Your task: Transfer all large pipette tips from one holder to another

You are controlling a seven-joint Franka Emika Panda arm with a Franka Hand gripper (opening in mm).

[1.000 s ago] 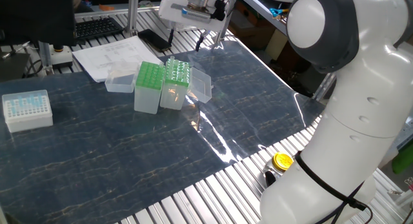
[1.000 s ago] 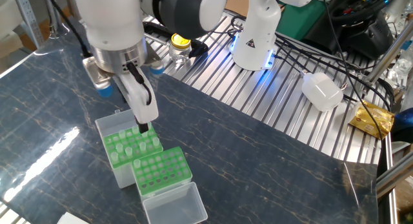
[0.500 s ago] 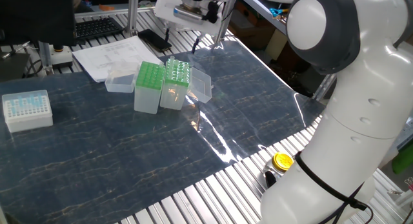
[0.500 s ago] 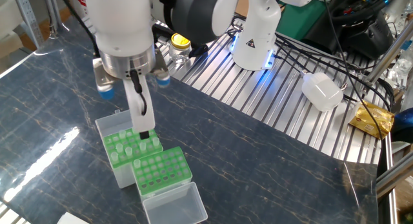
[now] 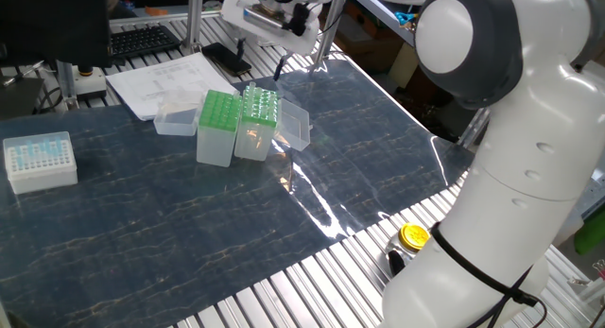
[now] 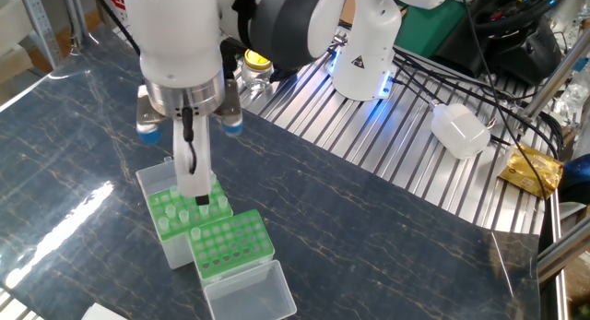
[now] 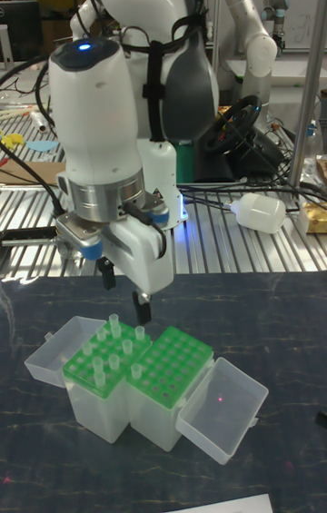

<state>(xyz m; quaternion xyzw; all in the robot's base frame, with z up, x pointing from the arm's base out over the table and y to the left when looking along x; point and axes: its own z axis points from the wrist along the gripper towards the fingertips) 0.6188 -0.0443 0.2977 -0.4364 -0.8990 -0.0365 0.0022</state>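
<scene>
A lab: 2 green pipette-tip racks (image 7: 136, 368), a second robot arm (image 7: 241, 4), monitors, cabling.

No readable text (papers blurred).

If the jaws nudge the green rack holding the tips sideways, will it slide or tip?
Probably slide: the tip-filled green rack on its clear plastic box looks light, on a glossy dark mat. It is tallish, so a high push might tip it. The neighbouring nearly empty green rack seems to touch one side, bracing it.
</scene>
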